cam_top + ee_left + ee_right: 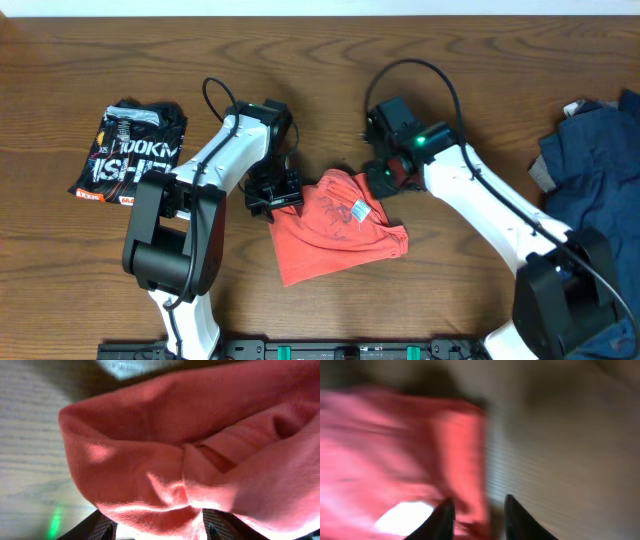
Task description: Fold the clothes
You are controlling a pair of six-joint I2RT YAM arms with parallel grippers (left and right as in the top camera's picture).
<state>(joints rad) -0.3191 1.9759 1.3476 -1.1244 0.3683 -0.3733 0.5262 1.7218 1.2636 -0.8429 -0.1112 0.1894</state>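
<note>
The coral-red T-shirt [335, 228] lies partly folded and rumpled at the table's middle, printed lettering showing on top. My left gripper [276, 196] is at its upper left edge. In the left wrist view a thick bunch of the red cloth [165, 460] fills the space between the fingers [159, 532], which are part open. My right gripper [384, 176] is at the shirt's upper right corner. The right wrist view is blurred; its fingers [476, 517] stand a little apart, with the shirt's edge [465, 455] between them.
A folded black T-shirt with white lettering [132, 150] lies at the left. A heap of navy blue shirts [590, 165] lies at the right edge. The wooden table [480, 80] shows behind and in front of the arms.
</note>
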